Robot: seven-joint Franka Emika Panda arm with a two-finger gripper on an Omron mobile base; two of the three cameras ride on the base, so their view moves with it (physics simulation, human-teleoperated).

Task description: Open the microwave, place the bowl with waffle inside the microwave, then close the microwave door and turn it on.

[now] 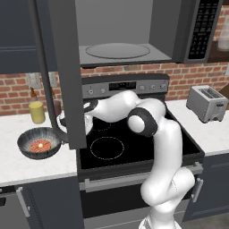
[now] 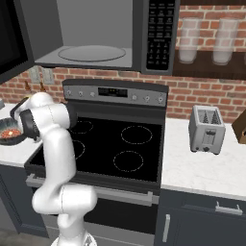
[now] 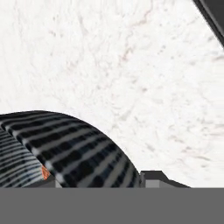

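Here, in the left base view, we see the microwave (image 1: 129, 31) mounted above the stove (image 1: 134, 138), its light grey cavity exposed and the microwave door (image 1: 67, 67) swung out toward us on the left. The bowl (image 1: 39, 143) sits on the white counter (image 1: 18, 161) left of the stove, with the waffle (image 1: 40, 145) inside it and a yellow jar (image 1: 37, 112) behind it. A toaster (image 1: 205, 103) stands on the counter at right. The arm reaches left behind the door, which hides the hand.

In the right base view, we find the bowl (image 2: 10, 132) at the left edge, partly behind the arm's elbow; the waffle (image 2: 10, 133) shows as an orange-red patch.

In the hand view, we see the bowl's streaked rim (image 3: 78, 153) close beneath the camera, a sliver of waffle (image 3: 44, 173) below it, and one dark fingertip (image 3: 153, 177) beside the rim. We cannot tell how far the jaws are apart or whether they hold the bowl
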